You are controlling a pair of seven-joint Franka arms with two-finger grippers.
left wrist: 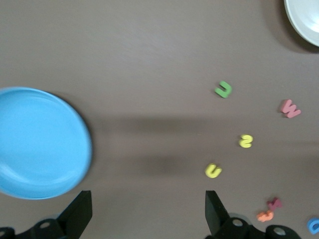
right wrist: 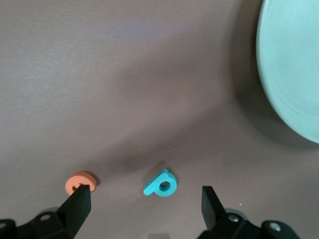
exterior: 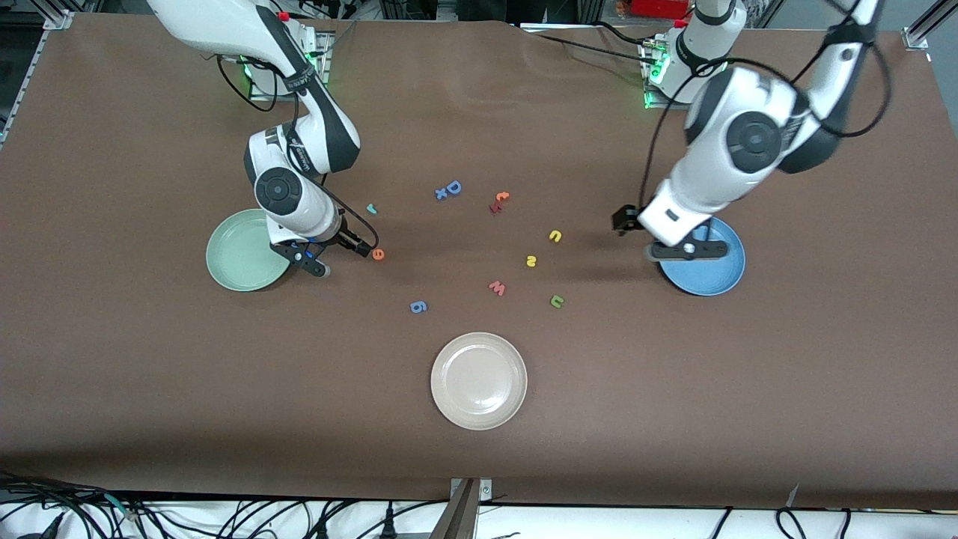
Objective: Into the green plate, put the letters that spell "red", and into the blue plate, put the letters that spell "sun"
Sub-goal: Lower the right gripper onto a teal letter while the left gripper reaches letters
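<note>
Two small foam letters lie right under the right gripper (right wrist: 142,204): a teal d (right wrist: 161,183) sits on the brown desk between its spread, empty fingers, and an orange e (right wrist: 79,182) touches or nearly touches one fingertip. The d's stem points slantwise across the gap, so the judgement is that a straight drop and a squeeze would take it. This gripper hangs just beside the pale mint-green round plate (exterior: 239,262), at the right arm's end of the desk. A teal r (exterior: 371,209) lies farther from the front camera than the e, toward the desk's middle.

The yellow u (exterior: 555,236), small yellow s (exterior: 531,260) and green n (exterior: 557,301) lie in a loose group near the desk's middle, none yet in a plate. The left gripper (exterior: 688,251), jaws wide and empty, hangs over the rim of the medium-blue round plate (exterior: 722,277); the left arm is the nearer one to these three.

Other letters are a blue D and x (exterior: 448,189), an orange and red pair (exterior: 498,201), a pinkish w (exterior: 498,287) and a blue g (exterior: 418,306). A cream-white plate (exterior: 479,380) lies nearest the front edge.

No brand or label can be read.
</note>
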